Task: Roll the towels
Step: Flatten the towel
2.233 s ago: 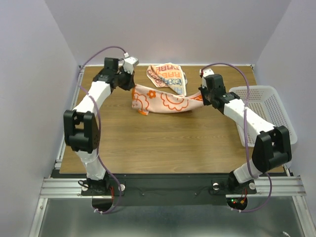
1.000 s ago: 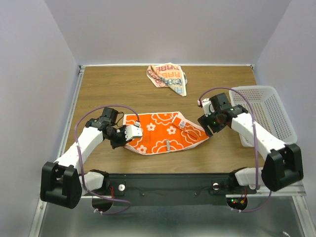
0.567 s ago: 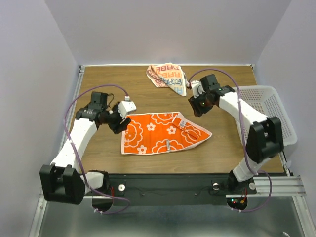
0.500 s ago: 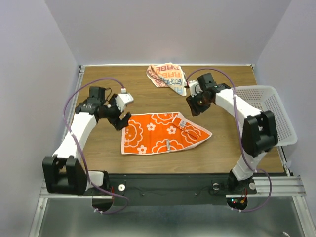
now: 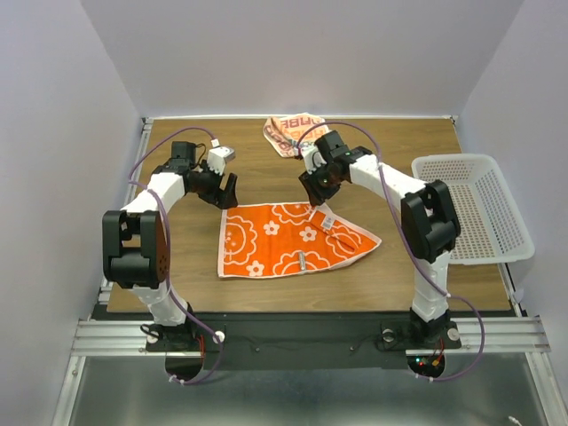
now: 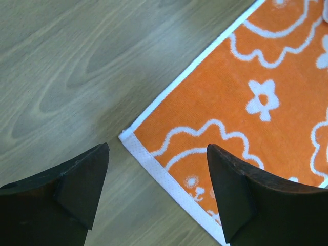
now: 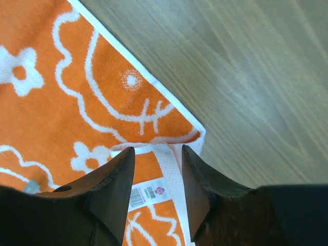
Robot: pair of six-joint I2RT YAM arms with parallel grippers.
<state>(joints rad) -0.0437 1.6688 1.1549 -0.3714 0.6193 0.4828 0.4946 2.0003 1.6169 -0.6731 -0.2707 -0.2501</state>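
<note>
Overhead, the orange towel [image 5: 297, 241] is lying spread flat near the middle of the worktop [image 5: 191, 257], with its right-hand end tapering to a point. The second towel [image 5: 297, 133], white with orange-red lettering, is sitting crumpled at the far edge, well apart from the first. The left gripper [image 5: 227, 191] is hanging over the spread towel's far left corner. The right gripper [image 5: 317, 192] is hanging over the towel's far edge, right of centre. A white perforated basket [image 5: 475, 209] is sitting at the right edge of the worktop.

Left wrist view: the left gripper's jaws are standing wide apart and holding nothing. Between them the towel's white-hemmed corner is showing, lying flat on the wood, with white flower and scalloped outlines on the orange ground.

Right wrist view: the right gripper's jaws are standing partly apart, with nothing clamped between them. Beneath them a corner of the orange towel is lying folded over onto itself, its white hem and a small printed label [image 7: 146, 193] showing in the gap. Bare wood is filling the upper right.
</note>
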